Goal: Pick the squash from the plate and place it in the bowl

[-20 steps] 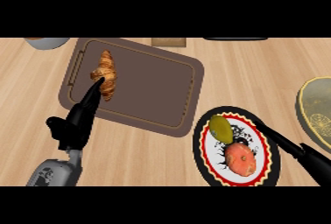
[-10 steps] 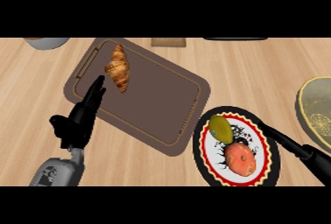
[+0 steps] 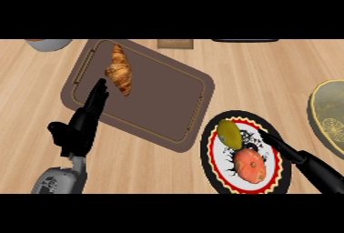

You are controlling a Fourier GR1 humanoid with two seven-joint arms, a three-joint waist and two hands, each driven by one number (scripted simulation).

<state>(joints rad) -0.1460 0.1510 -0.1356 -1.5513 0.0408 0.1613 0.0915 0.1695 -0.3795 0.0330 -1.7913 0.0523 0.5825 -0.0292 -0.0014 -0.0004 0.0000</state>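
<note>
A yellow-green squash (image 3: 229,133) lies on the upper left part of a black-rimmed, red-and-white plate (image 3: 209,150), beside an orange-red fruit (image 3: 250,164). My right hand (image 3: 314,168) comes in from the lower right. Its fingers (image 3: 275,143) stretch straight across the plate, with the tips just right of the squash; it is open and holds nothing. The olive bowl (image 3: 329,116) is cut off by the right edge, above that hand. My left hand (image 3: 79,127) is open over the left rim of the brown tray, fingers pointing up.
A brown tray (image 3: 161,100) lies tilted at centre left, with a croissant (image 3: 119,69) near its upper left. At the top edge are a grey bowl (image 3: 48,43), a small brown block (image 3: 176,43) and a dark object (image 3: 245,40).
My right hand's fingers have slid left over the plate, closer to the squash. The tray and croissant show a little more to the left and higher. The left hand has hardly moved.
</note>
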